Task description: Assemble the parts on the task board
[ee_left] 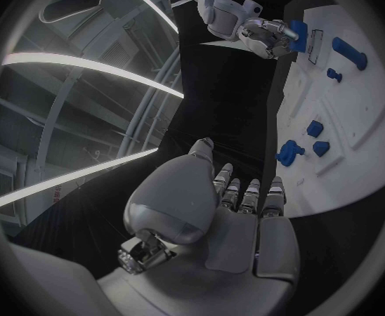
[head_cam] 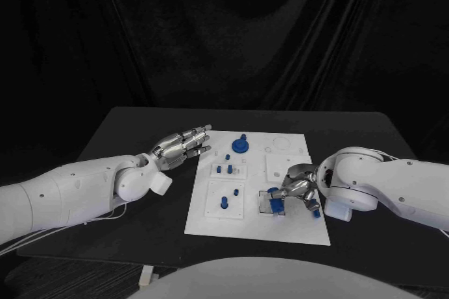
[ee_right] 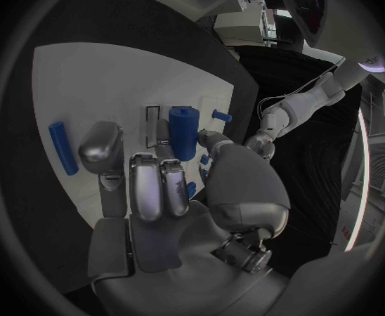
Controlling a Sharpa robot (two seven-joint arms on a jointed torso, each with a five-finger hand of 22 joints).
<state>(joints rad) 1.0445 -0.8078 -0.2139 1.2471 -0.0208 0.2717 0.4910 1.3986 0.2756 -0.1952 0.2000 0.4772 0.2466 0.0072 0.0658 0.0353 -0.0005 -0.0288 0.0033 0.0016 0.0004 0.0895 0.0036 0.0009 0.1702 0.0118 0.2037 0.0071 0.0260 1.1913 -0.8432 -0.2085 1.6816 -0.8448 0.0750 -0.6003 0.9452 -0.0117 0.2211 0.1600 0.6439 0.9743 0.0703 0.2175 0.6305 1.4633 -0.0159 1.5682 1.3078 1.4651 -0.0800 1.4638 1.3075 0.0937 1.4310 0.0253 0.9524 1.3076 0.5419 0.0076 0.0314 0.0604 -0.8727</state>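
right hand (head_cam: pixel 298 187) holds blue part (head_cam: pixel 275 194) over the task board (head_cam: pixel 257 227).

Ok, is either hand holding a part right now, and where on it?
The right hand holds a blue cylinder-shaped part over the task board, fingers on its sides. The left hand holds nothing, fingers straight.

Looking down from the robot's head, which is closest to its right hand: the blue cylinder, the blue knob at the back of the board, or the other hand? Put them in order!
1. Blue cylinder: right at the right hand, its fingers around it.
2. Blue knob: at the white board's far end.
3. Left hand: farthest, beyond the board's left edge.
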